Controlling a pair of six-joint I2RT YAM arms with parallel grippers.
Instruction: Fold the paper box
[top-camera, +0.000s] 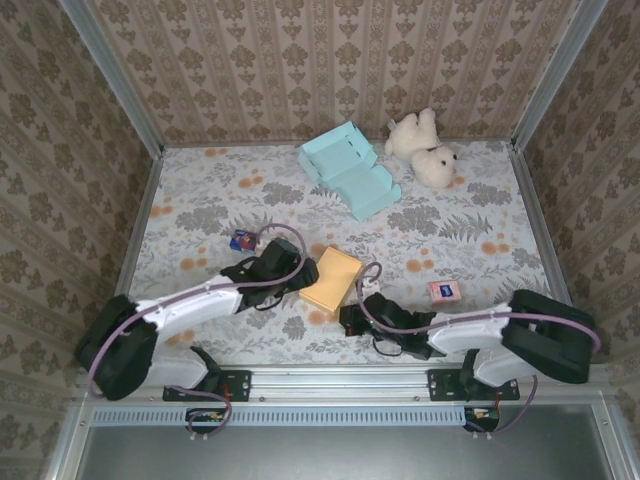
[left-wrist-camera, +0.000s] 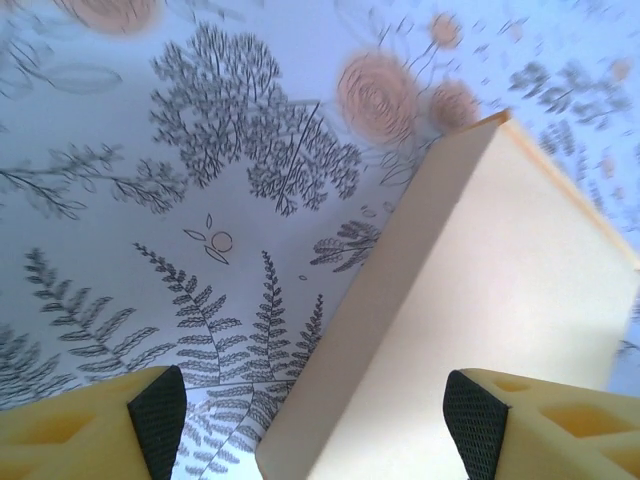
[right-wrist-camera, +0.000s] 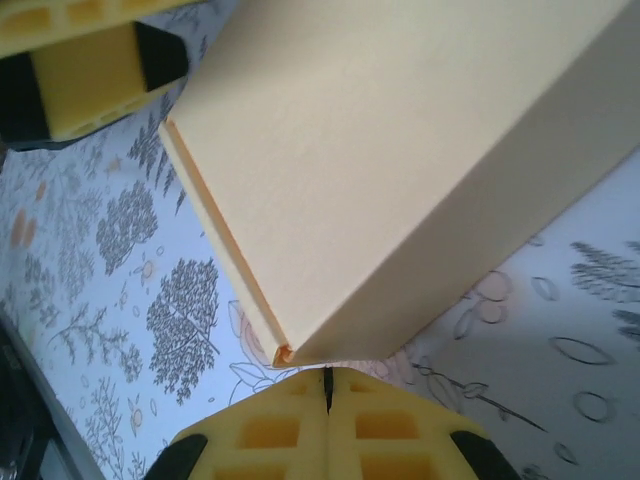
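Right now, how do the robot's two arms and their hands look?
Both the left arm and right arm have white links, black joints and a looping purple cable. The left hand and right hand have yellow fingers with hollow cells and black textured pads.

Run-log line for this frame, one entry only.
object: yellow box closed, on table | left gripper: open, at box edge | right gripper: shut, at box corner

- The left arm (top-camera: 190, 305) and right arm (top-camera: 465, 325) are built of white links and bulky black joints.
- A purple-grey cable (top-camera: 283, 228) is looped along each.
- The left gripper (left-wrist-camera: 310, 420) and right gripper (right-wrist-camera: 327, 390) are fitted with yellow, pocketed fingers (left-wrist-camera: 60, 445) and black textured pads (left-wrist-camera: 160, 415).
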